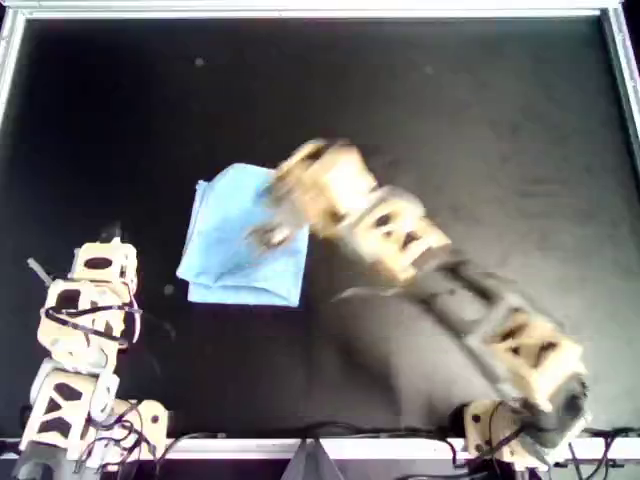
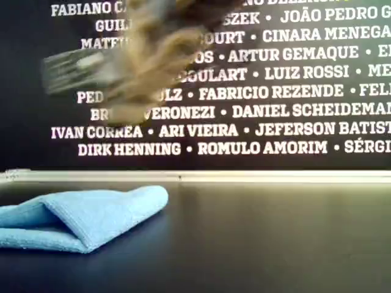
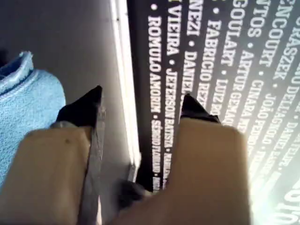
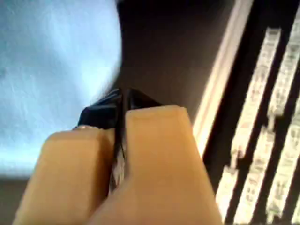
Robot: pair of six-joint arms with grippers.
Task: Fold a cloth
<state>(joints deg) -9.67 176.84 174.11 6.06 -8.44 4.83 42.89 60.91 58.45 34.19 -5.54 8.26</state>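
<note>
Black tabletop (image 1: 450,130) fills the overhead view, w/ a pale metal rail (image 2: 244,176) along its far edge and the exterior view shows behind that a dark wall (image 2: 275,91) printed w/ white names. One arm reaches in from the overhead view's lower right twd the middle and is blurred. The other arm sits bunched at the overhead view's lower left, well apart from it. The cloth (image 1: 235,250) lies folded on the table, left of centre in the overhead view and low on the exterior view's left (image 2: 85,217), layers stacked, rounded fold edge facing the exterior view's right. My second gripper (image 1: 272,225) is over the cloth's right part in the overhead view; its wrist cam shows the tips (image 4: 123,101) pressed together, w/ blue fabric (image 4: 51,70) close beside, blurred. My first gripper (image 1: 105,245) is at the parked arm, left of the cloth and clear of it; its wrist cam shows the jaws (image 3: 140,101) spread apart, holding nothing, w/ the cloth edge (image 3: 23,103) off to one side.
</note>
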